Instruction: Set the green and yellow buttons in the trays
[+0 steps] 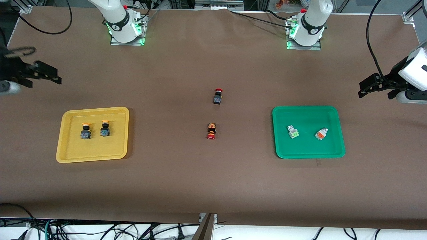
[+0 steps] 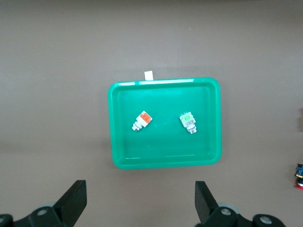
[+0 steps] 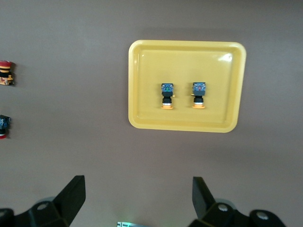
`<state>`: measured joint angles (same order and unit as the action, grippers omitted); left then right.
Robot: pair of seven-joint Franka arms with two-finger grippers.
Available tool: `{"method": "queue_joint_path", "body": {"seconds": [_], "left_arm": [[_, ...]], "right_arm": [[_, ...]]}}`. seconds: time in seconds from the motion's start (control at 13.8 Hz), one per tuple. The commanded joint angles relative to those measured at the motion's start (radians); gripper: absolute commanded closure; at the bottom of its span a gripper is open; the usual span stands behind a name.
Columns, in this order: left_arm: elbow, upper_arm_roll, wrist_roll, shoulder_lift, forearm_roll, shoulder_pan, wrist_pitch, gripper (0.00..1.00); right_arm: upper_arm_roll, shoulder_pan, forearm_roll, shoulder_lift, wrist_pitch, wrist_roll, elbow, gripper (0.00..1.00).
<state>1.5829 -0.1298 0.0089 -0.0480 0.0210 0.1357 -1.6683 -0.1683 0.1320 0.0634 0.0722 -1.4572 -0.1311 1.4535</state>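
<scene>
No writing reads on yellow tray [image 1: 92, 156] or green tray [image 1: 308, 154].

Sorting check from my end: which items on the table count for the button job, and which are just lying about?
Job items:
- yellow tray holding two yellow-capped buttons
- green tray holding the silvery button with green block and the silvery button with orange block

Lying about:
- two red-capped buttons on the bare table between the trays

left gripper and right gripper are open, empty.
</scene>
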Motion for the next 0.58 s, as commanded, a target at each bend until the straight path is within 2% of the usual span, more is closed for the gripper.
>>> {"method": "queue_joint_path", "body": {"seconds": [0.0, 0.22, 0.51], "left_arm": [[-0.066, -0.002, -0.003, -0.029, 0.019, -0.007, 0.010, 0.00], [-0.066, -0.002, -0.003, -0.047, 0.020, -0.007, 0.010, 0.00], [-0.084, -0.001, -0.004, -0.061, 0.019, -0.008, 0.018, 0.00]], "right_arm": [[0.026, -0.037, -0.036, -0.049, -0.009, -0.010, 0.057, 0.00], [0.053, -0.045, -0.054, -0.051, 0.000, 0.008, 0.070, 0.00], [0.053, -0.032, -0.057, -0.032, 0.009, 0.051, 0.045, 0.00]]}}
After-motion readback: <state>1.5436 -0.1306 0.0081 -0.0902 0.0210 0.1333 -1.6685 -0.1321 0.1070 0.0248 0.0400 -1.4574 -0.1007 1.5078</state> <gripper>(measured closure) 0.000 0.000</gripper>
